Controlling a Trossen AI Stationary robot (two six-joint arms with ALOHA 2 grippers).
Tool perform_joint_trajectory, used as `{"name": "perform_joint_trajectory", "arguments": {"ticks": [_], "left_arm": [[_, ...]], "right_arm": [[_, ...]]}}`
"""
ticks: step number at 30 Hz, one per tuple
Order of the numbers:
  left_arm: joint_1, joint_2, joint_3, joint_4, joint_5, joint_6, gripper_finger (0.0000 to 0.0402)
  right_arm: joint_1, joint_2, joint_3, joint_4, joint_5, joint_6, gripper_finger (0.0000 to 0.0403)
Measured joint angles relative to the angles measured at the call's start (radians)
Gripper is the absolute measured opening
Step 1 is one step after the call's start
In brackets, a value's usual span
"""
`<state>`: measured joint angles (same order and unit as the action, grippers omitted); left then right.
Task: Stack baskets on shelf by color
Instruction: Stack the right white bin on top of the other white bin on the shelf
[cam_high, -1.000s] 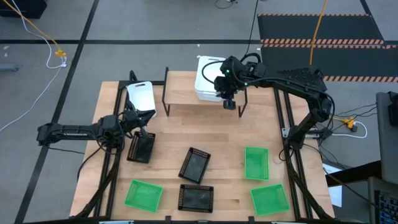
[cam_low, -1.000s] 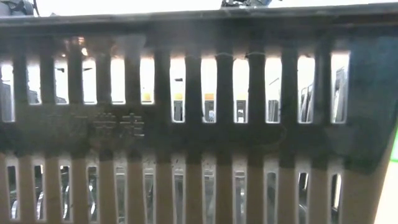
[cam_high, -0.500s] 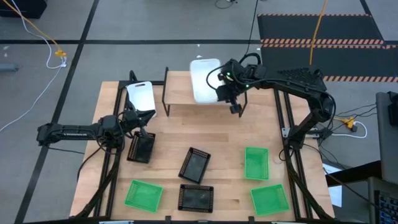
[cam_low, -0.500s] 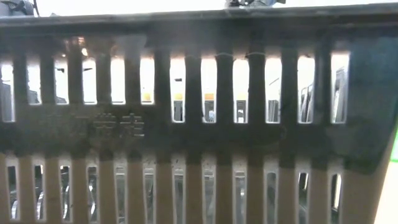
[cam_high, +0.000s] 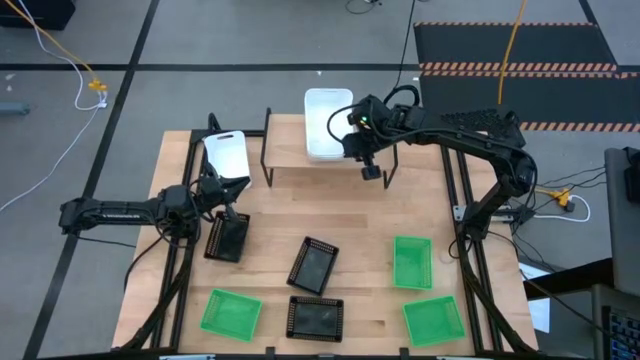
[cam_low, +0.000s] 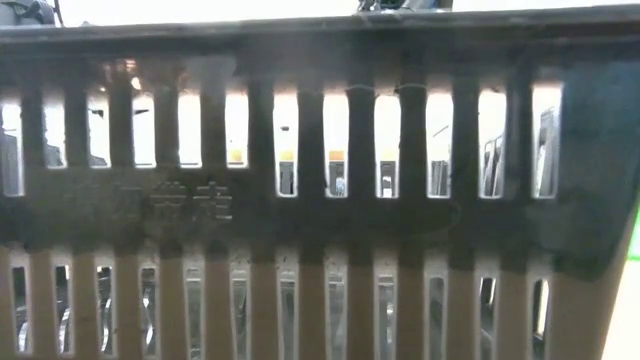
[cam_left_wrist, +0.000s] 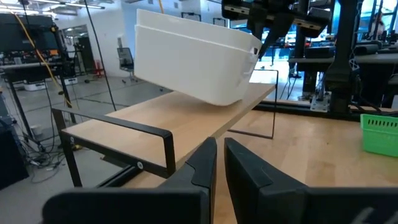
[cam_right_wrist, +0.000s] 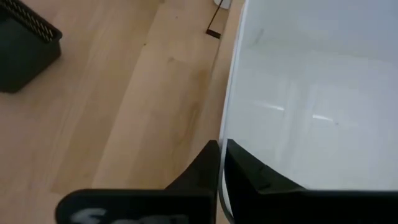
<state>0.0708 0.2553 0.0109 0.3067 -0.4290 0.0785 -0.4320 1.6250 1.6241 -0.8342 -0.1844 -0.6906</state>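
The right gripper (cam_high: 361, 150) has its fingers clamped on the rim of a white basket (cam_high: 326, 123), which hangs tilted over the far part of the shelf (cam_high: 290, 160); in the left wrist view the basket's near end stands clear of the board. The step in hand seems to be setting the white stack in its place. The next move probably calls for bringing the basket down level on the board and only then letting go. It overhangs the shelf's back edge, so it may need to come a little nearer first. The left gripper (cam_high: 222, 196), fingers together and holding nothing, waits over the tabletop (cam_high: 375, 225) near a black basket (cam_high: 227, 238). Another white basket (cam_high: 227, 153) lies beside the shelf's left end. The rest of the shelf is bare, giving open room. Two green baskets (cam_high: 412, 262) lie close together at the right, a third at the front left.
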Motion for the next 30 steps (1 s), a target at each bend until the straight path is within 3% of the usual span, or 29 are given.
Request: {"name": "perform_joint_trajectory", "arguments": {"ticks": [11,19,28,30], "left_arm": [[0.0,0.0,0.0,-0.003,0.0,-0.004,0.0035],[0.0,0.0,0.0,-0.004,0.0,-0.004,0.0035],[0.0,0.0,0.0,-0.011,-0.003,-0.002,0.0035],[0.0,0.0,0.0,-0.028,-0.046,-0.024,0.0035]], "right_arm": [[0.002,-0.048,-0.002,0.008,-0.003,0.075,0.0031],[0.002,-0.064,0.0,0.023,-0.004,0.051,0.0075],[0.002,-0.08,0.0,0.032,-0.003,-0.051,0.0077],[0.007,-0.107,0.0,0.063,-0.003,-0.053,0.0077]]}}
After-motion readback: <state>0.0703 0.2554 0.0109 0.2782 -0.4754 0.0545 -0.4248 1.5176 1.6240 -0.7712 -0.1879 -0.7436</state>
